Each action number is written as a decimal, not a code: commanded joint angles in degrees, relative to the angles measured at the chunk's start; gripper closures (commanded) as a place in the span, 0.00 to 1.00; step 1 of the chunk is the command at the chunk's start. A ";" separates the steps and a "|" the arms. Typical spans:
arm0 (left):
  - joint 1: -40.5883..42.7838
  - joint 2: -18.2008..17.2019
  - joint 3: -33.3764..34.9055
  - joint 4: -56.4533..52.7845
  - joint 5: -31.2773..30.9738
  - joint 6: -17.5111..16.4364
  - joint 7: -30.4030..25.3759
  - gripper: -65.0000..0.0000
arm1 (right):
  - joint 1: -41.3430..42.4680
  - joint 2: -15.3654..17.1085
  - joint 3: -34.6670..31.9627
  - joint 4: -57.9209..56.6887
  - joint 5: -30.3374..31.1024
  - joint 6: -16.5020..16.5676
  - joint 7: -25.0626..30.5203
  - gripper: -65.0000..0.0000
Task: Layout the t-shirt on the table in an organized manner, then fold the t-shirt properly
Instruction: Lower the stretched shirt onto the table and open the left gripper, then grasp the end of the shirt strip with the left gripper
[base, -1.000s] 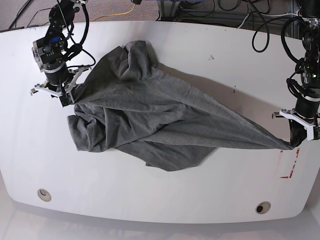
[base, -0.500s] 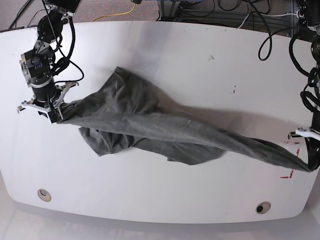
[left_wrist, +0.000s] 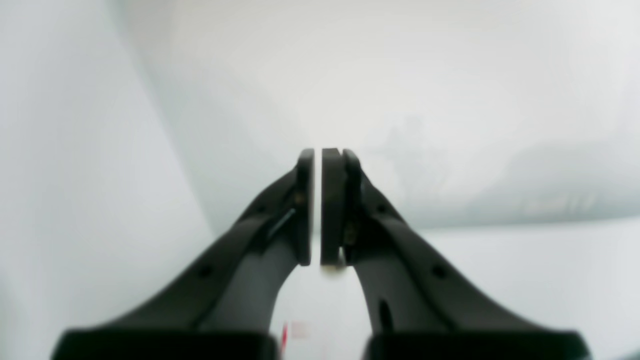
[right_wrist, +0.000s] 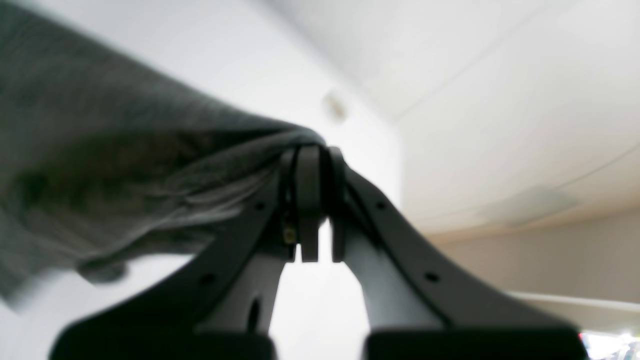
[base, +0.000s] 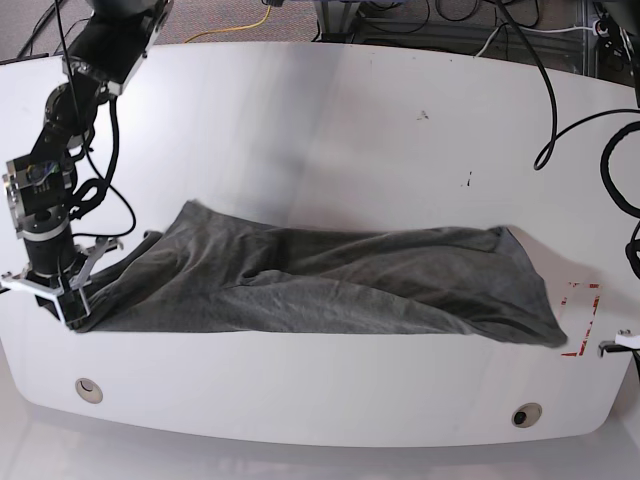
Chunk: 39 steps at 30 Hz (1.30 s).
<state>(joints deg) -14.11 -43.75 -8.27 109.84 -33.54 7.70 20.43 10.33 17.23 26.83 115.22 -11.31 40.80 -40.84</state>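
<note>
The heather-grey knit t-shirt (base: 310, 285) lies stretched with its long axis from 9 to 3 o'clock across the glossy white tabletop (base: 330, 120). The right gripper (right_wrist: 314, 200) pinches its 9 o'clock corner. The left gripper (left_wrist: 318, 205), at the 4 o'clock edge, looks closed on nothing, though that view is blurred.
</note>
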 joint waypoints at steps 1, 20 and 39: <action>-5.28 -1.75 0.05 0.62 0.44 0.87 -1.48 0.99 | 5.45 2.06 -0.06 0.78 0.01 -0.80 -0.44 1.00; -17.14 -1.22 7.88 0.62 0.09 0.87 4.06 0.72 | 9.41 3.47 -4.98 0.96 0.10 -0.80 -7.12 1.00; 7.21 19.18 14.73 -3.95 1.06 -6.34 4.23 0.29 | 0.27 -0.05 -4.02 0.87 0.45 -0.80 -2.98 1.00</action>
<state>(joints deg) -6.70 -26.41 4.51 107.00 -34.11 1.74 25.91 9.65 16.27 22.63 115.18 -10.66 40.60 -45.04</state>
